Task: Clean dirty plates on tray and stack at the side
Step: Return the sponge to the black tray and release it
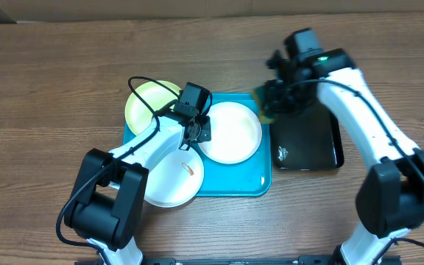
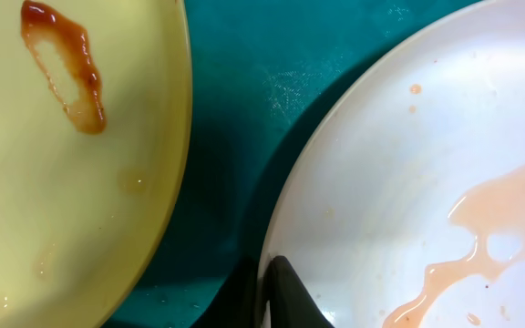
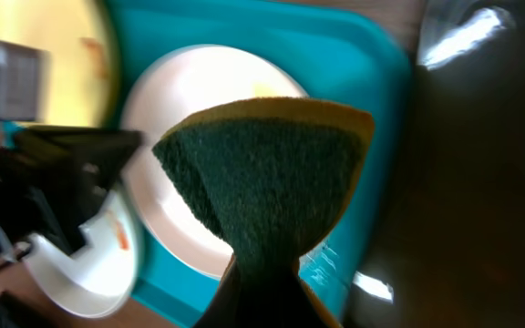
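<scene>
From overhead, the wooden surface (image 1: 50, 73) carries everything. The turquoise tray (image 1: 235, 182) is flat, low-rimmed and round-cornered, with its long axis running left to right under both sets of fingers. To the right of the right fingers (image 1: 271, 99) and just beside the tray sits a glossy black basin (image 1: 308, 143), its long axis running front to back.

Three round, smooth plates are out. The lime plate (image 1: 142, 107) lies to the left of the left fingers (image 1: 197, 135), and the held white plate (image 1: 234, 132) to their right. The second white plate (image 1: 171, 180) sits nearer the robot than those fingers, hanging over the tray's edge.

The left wrist camera shows the grip. A dark finger (image 2: 288, 296) lies on the inside of the held white plate (image 2: 381, 182) and a dark shape sits outside, so the pair is pinching its rim. That view also shows a watery orange film (image 2: 499, 210) there and a thick brown-orange streak (image 2: 66, 68) on the lime plate (image 2: 62, 219).

In the right wrist view, the right fingers (image 3: 262, 296) squeeze a sponge (image 3: 262, 173), a coarse dark-green scouring face on yellow foam. It is bent into a fan and hangs above the held white plate (image 3: 180, 118). That view also catches a small orange mark (image 3: 121, 235) on the second white plate (image 3: 89, 269).
</scene>
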Action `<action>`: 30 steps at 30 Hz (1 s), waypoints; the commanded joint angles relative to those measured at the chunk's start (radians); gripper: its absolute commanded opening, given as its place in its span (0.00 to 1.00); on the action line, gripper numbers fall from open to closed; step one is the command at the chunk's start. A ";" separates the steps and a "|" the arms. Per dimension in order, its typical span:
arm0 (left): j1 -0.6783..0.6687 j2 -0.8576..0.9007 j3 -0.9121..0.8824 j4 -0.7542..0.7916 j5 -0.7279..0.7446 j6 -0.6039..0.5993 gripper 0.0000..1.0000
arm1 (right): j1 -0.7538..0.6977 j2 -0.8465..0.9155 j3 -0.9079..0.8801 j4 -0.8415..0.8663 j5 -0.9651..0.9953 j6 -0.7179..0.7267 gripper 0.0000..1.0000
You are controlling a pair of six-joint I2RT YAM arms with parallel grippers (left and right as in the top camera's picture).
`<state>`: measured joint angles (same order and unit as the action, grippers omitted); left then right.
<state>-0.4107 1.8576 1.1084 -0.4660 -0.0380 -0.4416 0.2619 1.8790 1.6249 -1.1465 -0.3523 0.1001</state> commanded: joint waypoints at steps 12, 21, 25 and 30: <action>-0.002 0.016 0.007 0.005 0.006 0.000 0.12 | -0.211 -0.016 -0.297 0.186 0.240 0.003 0.04; -0.002 0.009 0.010 -0.023 0.010 0.001 0.04 | -0.212 -0.016 -0.393 0.308 0.266 0.004 0.26; -0.002 -0.016 0.050 -0.088 -0.034 0.002 0.04 | -0.213 -0.016 -0.393 0.316 0.325 0.033 0.38; -0.002 -0.035 0.129 -0.171 -0.138 0.008 0.04 | -0.217 -0.017 -0.372 0.320 0.323 0.079 0.38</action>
<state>-0.4107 1.8572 1.1809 -0.6231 -0.0875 -0.4419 0.0494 1.8717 1.2343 -0.8272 -0.0498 0.1452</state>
